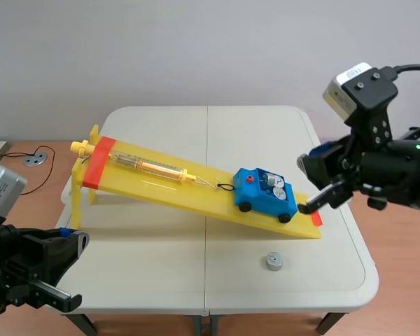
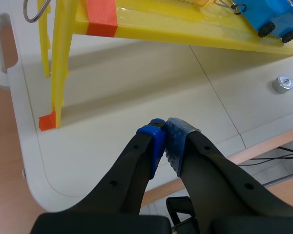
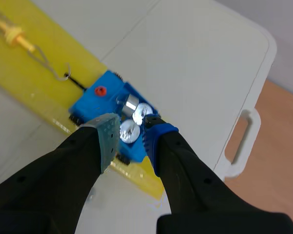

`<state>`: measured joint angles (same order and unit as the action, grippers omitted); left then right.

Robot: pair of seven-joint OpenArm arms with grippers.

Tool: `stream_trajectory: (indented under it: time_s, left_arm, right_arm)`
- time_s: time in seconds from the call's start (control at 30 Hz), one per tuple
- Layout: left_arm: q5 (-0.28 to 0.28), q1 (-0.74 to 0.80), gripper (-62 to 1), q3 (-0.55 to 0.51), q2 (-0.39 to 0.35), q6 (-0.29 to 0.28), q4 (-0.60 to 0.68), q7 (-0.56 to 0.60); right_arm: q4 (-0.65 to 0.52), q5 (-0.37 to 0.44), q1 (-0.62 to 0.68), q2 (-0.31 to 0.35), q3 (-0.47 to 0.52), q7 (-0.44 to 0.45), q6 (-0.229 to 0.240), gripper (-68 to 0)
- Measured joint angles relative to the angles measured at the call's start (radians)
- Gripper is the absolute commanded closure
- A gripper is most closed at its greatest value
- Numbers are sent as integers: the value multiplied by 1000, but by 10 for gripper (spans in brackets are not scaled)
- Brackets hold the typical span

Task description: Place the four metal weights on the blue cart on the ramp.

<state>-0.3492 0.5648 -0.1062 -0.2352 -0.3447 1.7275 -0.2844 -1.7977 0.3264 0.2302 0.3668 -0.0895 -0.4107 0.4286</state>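
The blue cart [image 1: 264,196] sits low on the yellow ramp [image 1: 161,183], hooked to a spring scale. Three metal weights [image 3: 136,116] lie in its tray. One more metal weight [image 1: 274,262] stands on the table in front of the ramp's low end, also seen in the left wrist view as the loose weight [image 2: 282,84]. My right gripper [image 3: 131,137] hovers open above the cart's [image 3: 98,99] rear end, nothing between its fingers. My left gripper [image 2: 165,141] is shut on nothing, over the table's near left part, far from the cart.
The ramp stands on thin yellow legs [image 2: 58,73] at its high left end, marked by orange tape [image 1: 98,162]. The white folding table [image 1: 161,266] has its front edge just beyond my left gripper. A round metal disc [image 1: 34,159] lies left of the table.
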Motion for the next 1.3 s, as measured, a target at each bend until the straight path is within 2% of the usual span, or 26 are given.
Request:
stream_trajectory:
  time_s: [0.13,0.27,0.53,0.77,1.3]
  left_arm:
    - [0,0,-25,0,0,0,0,0]
    - [0,0,-25,0,0,0,0,0]
    - [0,0,-25,0,0,0,0,0]
    - [0,0,-25,0,0,0,0,0]
    - [0,0,-25,0,0,0,0,0]
  right_arm:
    - [-63,0,112,47,45,-11,6,-144]
    - [-79,0,187,61,76,-11,6,-144]
    - [-52,0,216,60,77,9,6,-144]
    - [71,-6,187,47,34,36,6,-144]
    - [407,-151,-25,-108,-154,96,5,-144]
